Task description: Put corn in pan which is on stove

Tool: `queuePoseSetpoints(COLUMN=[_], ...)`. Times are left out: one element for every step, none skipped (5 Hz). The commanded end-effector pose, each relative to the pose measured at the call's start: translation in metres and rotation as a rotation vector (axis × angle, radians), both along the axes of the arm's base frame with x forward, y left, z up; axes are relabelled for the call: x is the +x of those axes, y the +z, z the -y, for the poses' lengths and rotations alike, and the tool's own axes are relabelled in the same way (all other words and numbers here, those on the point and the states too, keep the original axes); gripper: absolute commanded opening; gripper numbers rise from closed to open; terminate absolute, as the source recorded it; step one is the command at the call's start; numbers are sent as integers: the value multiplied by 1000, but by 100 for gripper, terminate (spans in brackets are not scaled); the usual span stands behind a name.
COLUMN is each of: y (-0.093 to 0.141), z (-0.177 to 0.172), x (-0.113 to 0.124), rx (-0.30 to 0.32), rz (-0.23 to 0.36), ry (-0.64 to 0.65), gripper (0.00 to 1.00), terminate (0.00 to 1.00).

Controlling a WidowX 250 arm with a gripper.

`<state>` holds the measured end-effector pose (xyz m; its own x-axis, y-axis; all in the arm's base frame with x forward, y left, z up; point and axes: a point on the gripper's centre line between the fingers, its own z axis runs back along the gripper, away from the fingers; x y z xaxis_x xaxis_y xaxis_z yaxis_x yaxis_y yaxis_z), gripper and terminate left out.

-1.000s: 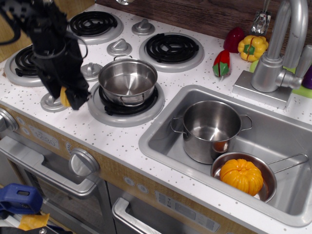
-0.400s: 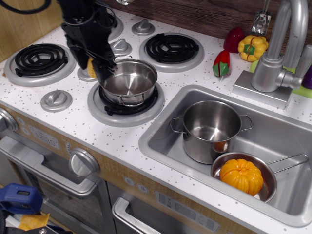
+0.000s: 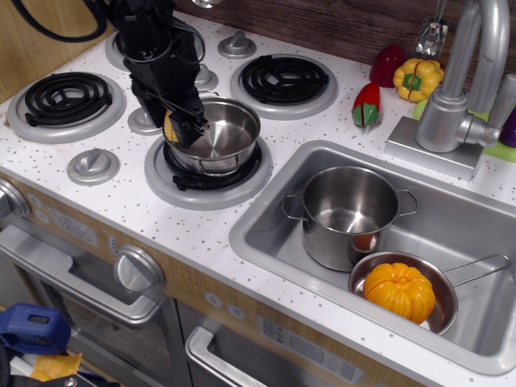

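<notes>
arm shifted right since earlier | jaws grasping corn [image 3: 171,126] | over pan [image 3: 222,139] left rim

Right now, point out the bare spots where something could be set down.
Bare counter runs along the front of the stove, between the pan on its burner and the sink. The left front burner and back right burner are empty. Crowded: the pan's left rim, where the gripper holds the corn.

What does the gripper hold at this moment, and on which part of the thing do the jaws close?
The gripper holds the corn. Only a yellow edge shows at the left jaw, above the pan's left rim; the exact place of the hold cannot be told.
</notes>
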<state>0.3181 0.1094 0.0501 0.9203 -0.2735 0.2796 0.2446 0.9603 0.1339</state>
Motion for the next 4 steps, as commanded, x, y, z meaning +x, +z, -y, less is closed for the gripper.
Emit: queuePoseSetpoints(y=[10,10,10,10], z=[8,10,10,10], x=[13,17,17,17], rx=[22,12,12,12], rz=[44,46,46,46], ry=[-27,-46,-46,-46], gripper=[100,100,100,100], terminate=[0,0,0,100])
